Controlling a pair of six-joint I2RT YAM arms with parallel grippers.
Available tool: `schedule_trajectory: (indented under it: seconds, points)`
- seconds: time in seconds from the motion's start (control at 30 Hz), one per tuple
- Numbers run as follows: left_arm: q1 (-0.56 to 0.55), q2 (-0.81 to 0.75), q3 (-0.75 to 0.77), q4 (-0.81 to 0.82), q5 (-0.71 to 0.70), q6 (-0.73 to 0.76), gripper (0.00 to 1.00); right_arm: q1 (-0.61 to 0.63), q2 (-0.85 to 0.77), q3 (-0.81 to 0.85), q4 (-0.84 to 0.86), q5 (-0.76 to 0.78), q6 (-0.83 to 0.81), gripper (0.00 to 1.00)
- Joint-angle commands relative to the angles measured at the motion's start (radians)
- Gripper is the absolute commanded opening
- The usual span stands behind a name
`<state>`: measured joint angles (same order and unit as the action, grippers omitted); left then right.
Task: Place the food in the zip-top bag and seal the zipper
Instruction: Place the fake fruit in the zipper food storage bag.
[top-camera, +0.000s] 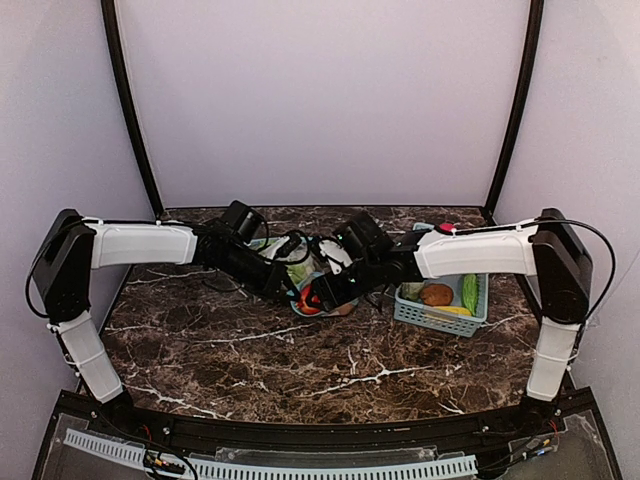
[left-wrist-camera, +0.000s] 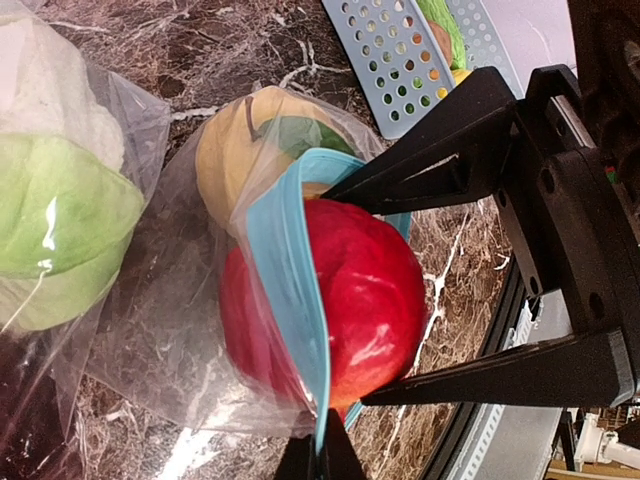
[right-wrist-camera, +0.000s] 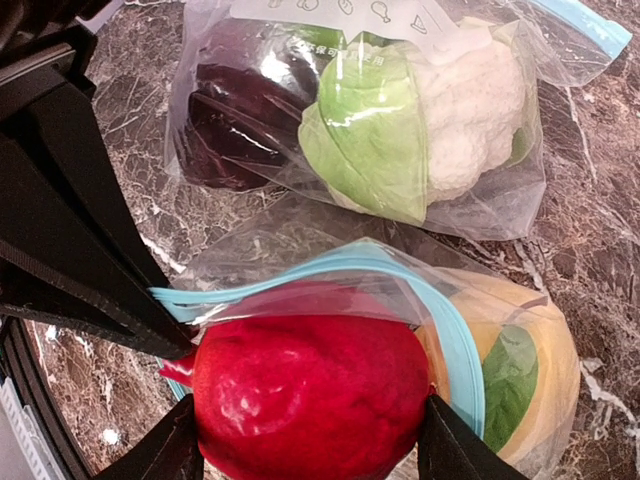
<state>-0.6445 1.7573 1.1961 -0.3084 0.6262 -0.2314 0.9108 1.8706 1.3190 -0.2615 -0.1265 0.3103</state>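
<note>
A glossy red apple (right-wrist-camera: 310, 395) sits half inside the mouth of a clear zip-top bag (right-wrist-camera: 330, 265) with a blue zipper strip. My right gripper (right-wrist-camera: 312, 435) is shut on it, one finger on each side. In the left wrist view the same apple (left-wrist-camera: 370, 290) pokes past the blue rim (left-wrist-camera: 290, 270). My left gripper (left-wrist-camera: 322, 462) is shut on that rim at its lower end. A yellow fruit (left-wrist-camera: 235, 150) with a green leaf lies deeper in the bag. From above, both grippers (top-camera: 312, 292) meet mid-table over the bag.
A second clear bag (right-wrist-camera: 400, 120) just behind holds a white cauliflower, a green piece and a dark purple piece. A light-blue slotted basket (top-camera: 440, 310) with several more food pieces stands right of the grippers. The marble table (top-camera: 300, 360) is dark.
</note>
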Motion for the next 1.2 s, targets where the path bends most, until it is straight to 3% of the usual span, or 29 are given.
schedule_trajectory:
  seconds: [0.0,0.5,0.87,0.97,1.17]
  points:
    - [-0.018,-0.005,0.023,-0.024,0.079,-0.003,0.01,-0.016,0.079,0.071,-0.07,0.174,0.039,0.56]
    - [-0.018,-0.021,0.024,-0.014,0.116,-0.011,0.01,-0.046,0.22,0.239,-0.236,0.299,0.09,0.56]
    - [-0.018,-0.051,0.019,-0.027,0.046,0.001,0.01,-0.059,0.182,0.228,-0.293,0.378,0.114,0.57]
    - [-0.018,-0.04,0.019,-0.03,0.045,0.0,0.01,-0.058,0.142,0.212,-0.276,0.306,0.075,0.63]
    - [-0.018,0.011,0.02,-0.024,0.073,-0.017,0.01,-0.047,0.047,0.184,-0.238,0.098,-0.009,0.88]
